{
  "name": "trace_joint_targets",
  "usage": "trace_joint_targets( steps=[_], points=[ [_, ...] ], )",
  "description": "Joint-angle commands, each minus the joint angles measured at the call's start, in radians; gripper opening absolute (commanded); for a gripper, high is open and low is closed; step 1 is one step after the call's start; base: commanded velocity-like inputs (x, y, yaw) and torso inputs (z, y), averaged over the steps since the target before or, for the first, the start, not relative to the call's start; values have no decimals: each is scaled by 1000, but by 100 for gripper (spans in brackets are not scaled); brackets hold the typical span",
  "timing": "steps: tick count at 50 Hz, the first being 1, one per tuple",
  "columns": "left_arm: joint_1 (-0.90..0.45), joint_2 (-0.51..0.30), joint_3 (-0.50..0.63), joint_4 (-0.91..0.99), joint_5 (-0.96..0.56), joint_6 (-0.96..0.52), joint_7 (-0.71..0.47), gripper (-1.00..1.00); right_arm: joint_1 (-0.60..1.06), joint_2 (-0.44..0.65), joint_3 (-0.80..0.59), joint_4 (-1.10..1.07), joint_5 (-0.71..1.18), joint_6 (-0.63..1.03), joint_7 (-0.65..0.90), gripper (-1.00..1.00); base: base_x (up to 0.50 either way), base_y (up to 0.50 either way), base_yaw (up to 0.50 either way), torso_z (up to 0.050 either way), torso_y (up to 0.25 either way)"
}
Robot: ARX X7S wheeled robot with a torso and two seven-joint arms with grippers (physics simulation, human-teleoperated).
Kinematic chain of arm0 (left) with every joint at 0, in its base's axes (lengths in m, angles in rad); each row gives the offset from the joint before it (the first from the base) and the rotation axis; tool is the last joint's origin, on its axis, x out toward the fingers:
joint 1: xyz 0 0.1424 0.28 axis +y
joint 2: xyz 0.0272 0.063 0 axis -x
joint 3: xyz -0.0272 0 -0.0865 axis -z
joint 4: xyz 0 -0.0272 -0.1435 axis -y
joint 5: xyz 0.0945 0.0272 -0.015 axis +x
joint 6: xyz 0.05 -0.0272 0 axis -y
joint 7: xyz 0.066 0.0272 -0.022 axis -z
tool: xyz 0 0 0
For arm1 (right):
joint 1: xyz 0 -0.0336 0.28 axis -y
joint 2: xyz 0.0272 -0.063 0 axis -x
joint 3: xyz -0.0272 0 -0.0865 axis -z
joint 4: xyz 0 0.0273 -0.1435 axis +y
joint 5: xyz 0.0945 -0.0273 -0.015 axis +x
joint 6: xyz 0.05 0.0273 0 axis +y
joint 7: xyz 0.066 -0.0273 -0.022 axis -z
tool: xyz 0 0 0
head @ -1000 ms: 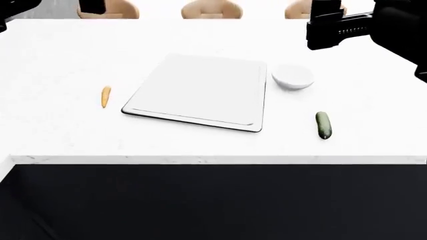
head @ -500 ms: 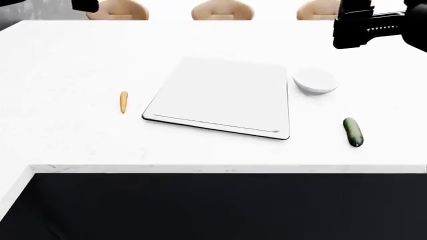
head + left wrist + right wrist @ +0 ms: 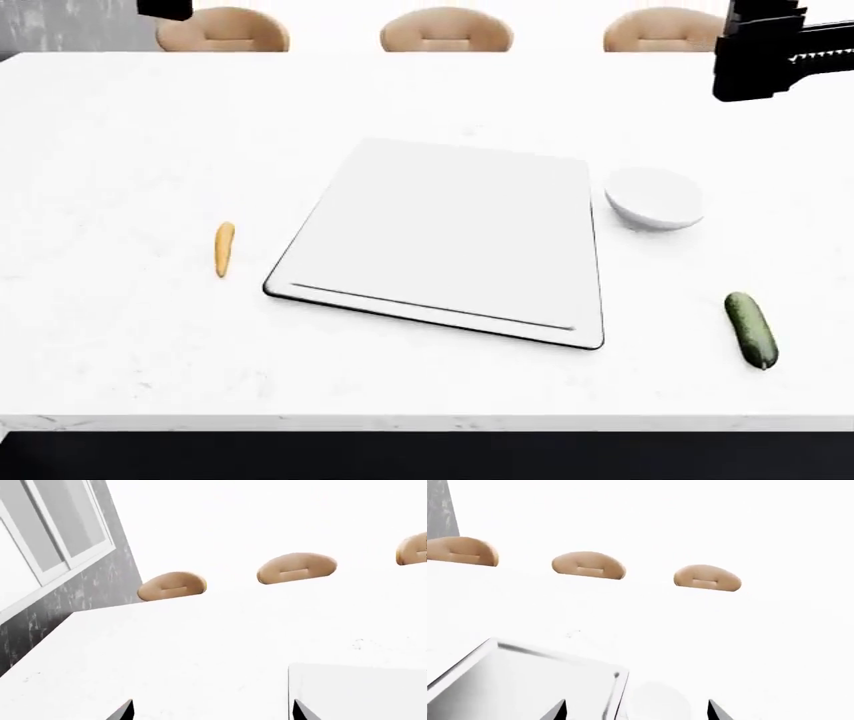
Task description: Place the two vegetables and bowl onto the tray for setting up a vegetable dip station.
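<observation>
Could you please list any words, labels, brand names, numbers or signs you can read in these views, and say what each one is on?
None: no readable text shows in any view.
The tray, bowl, carrot and cucumber are plain, with no print or labels.
The table and the chair backs beyond it carry no markings.
The dark right arm shows only ridges, no lettering.
</observation>
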Motion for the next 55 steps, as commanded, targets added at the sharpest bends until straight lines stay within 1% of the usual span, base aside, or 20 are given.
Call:
trace_joint_targets(
  steps=[1, 6, 7, 18, 22, 28, 31, 32, 33, 34, 37, 39, 40, 41, 42, 43, 44, 47, 51, 55],
  points=[
    [-39, -13, 23, -44, -123, -8, -101, 100, 98, 63, -119, 15, 171, -32, 98, 100, 0, 0, 0, 0, 0],
    [-56, -28, 41, -40, -177, -8, -135, 100, 112, 58, -117, 6, 172, -31, 71, 100, 6, 0, 0, 0, 0],
    [-62, -33, 59, -25, -164, -15, -114, 100, 114, 56, -96, 11, 163, -47, 59, 100, 500, 0, 0, 0, 0],
    [-68, -50, 96, -30, -203, 12, -131, 100, 128, 85, -119, -5, 173, -55, 55, 100, 500, 0, 0, 0, 0],
    [-79, -54, 104, -39, -234, 17, -158, 100, 167, 118, -225, 19, 230, -75, 147, 100, 250, 0, 0, 0, 3],
    [-69, -60, 99, -49, -272, 53, -201, 100, 169, 133, -254, 15, 252, -116, 139, 100, 0, 0, 0, 0, 0],
    [-65, -67, 98, -48, -302, 60, -229, 100, 189, 164, -317, 14, 270, -147, 166, 100, 0, 0, 0, 0, 0],
    [-66, -69, 100, -50, -298, 64, -230, 100, 205, 180, -364, 17, 319, -170, 175, 100, 0, 0, 0, 0, 0],
    [-66, -70, 100, -52, -296, 70, -233, 100, 232, 197, -399, 18, 308, -210, 178, 100, 0, 0, 0, 0, 0],
    [-73, -63, 118, -107, -346, 59, -281, 100, 256, 202, -435, 36, 358, -226, 175, 100, 0, 0, 0, 0, 0],
    [-64, -63, 115, -123, -388, 83, -316, 100, 307, 196, -467, 51, 348, -201, 160, 100, 0, 0, 0, 0, 0],
    [-70, -51, 115, -195, -480, 100, -359, 100, 324, 195, -490, 52, 355, -194, 158, 100, 0, 0, 0, 0, 0],
    [-62, -46, 134, -236, -595, 95, -396, 100, 334, 192, -500, 54, 364, -197, 158, 100, 0, 0, 0, 0, 0],
    [-47, -55, 181, -254, -737, 118, -483, 100, 350, 186, -514, 58, 370, -182, 157, 100, 0, 0, 0, 0, 0],
    [-41, -71, 231, -258, -833, 138, -555, 100, 365, 182, -525, 67, 372, -179, 158, 100, 0, 0, 0, 0, 0],
    [-18, -84, 229, -238, -882, 178, -576, 100, 380, 178, -530, 83, 368, -170, 151, 100, 0, 0, 0, 0, 0],
    [-23, -93, 273, -240, -924, 159, -603, 100, 385, 177, -534, 84, 367, -168, 147, 100, 0, 0, 0, 0, 0],
    [-19, -107, 347, -217, -1022, 171, -628, 100, 395, 179, -538, 99, 349, -155, 128, 100, 0, 0, 0, 0, 0],
    [-73, -108, 474, -258, -1044, 90, -628, 100, 402, 186, -544, 102, 342, -150, 116, 100, 0, 0, 0, 0, 0],
    [-74, -150, 553, -199, -1120, 192, -632, 100, 400, 198, -546, 97, 331, -153, 104, 100, 0, 0, 0, 0, 0]
  ],
)
